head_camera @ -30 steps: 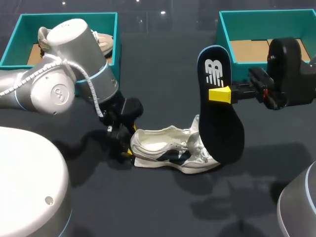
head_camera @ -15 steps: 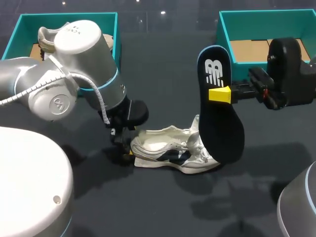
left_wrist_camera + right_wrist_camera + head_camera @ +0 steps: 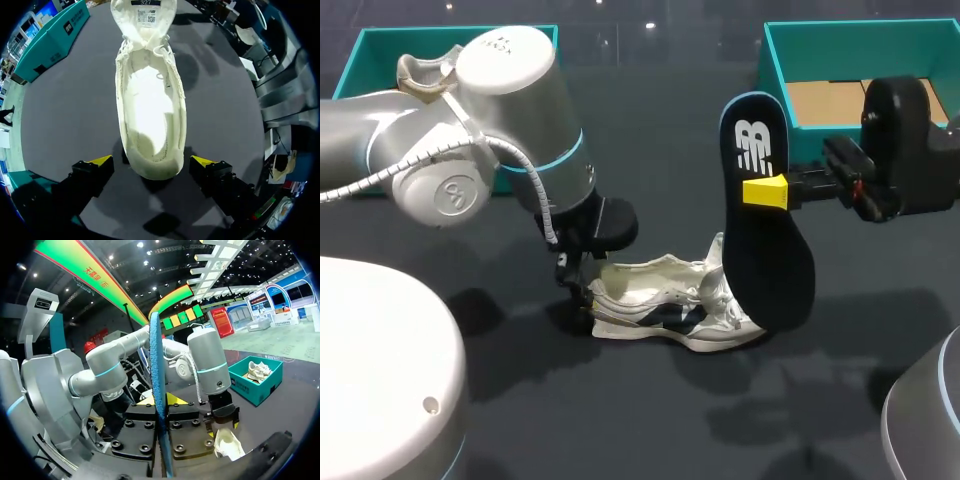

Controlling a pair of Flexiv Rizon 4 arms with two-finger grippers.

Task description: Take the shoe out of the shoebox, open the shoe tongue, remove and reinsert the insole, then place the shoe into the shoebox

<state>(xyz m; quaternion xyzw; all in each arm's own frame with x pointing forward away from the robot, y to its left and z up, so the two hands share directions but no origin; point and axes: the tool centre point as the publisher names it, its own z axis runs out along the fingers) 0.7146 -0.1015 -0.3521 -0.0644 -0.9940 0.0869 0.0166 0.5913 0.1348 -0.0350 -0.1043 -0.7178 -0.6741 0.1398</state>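
Insole (image 3: 767, 262) upright by shoe (image 3: 650, 297) toe.
Right gripper (image 3: 767, 191) clamps insole; left gripper (image 3: 582, 300) at shoe's heel, middle of table (image 3: 650, 425).

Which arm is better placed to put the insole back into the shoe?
Right. The right gripper is shut on the insole, held upright near the toe end of the shoe. The left gripper is open, straddling the heel, and looks better suited to steadying.

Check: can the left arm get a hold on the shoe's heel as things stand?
Probably yes. The left end effector is open, its fingers either side of the heel of the shoe, nothing gripped between them. The right end effector holds the insole up, clear of it.
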